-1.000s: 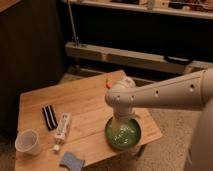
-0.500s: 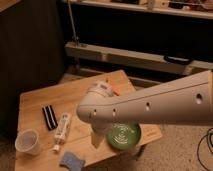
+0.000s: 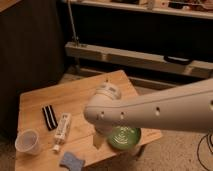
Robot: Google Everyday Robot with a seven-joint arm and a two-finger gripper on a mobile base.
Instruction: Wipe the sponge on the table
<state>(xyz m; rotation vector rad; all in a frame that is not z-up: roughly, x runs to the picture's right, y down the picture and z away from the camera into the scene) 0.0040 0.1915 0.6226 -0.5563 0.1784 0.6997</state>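
The sponge (image 3: pixel 72 160) lies flat at the front edge of the bench (image 3: pixel 75 95), untouched. The gripper (image 3: pixel 99 140), mostly hidden under the arm, hangs with jaws spread and empty beside the green bowl (image 3: pixel 124 138).

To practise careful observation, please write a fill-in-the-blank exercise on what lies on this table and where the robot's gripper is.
1. The sponge lies on the table near the clear ___.
2. The bowl, partly hidden by the arm, is ___ in colour.
3. The gripper hangs under the arm, over the table between tube and bowl, holding ___.
Missing words: cup; green; nothing.
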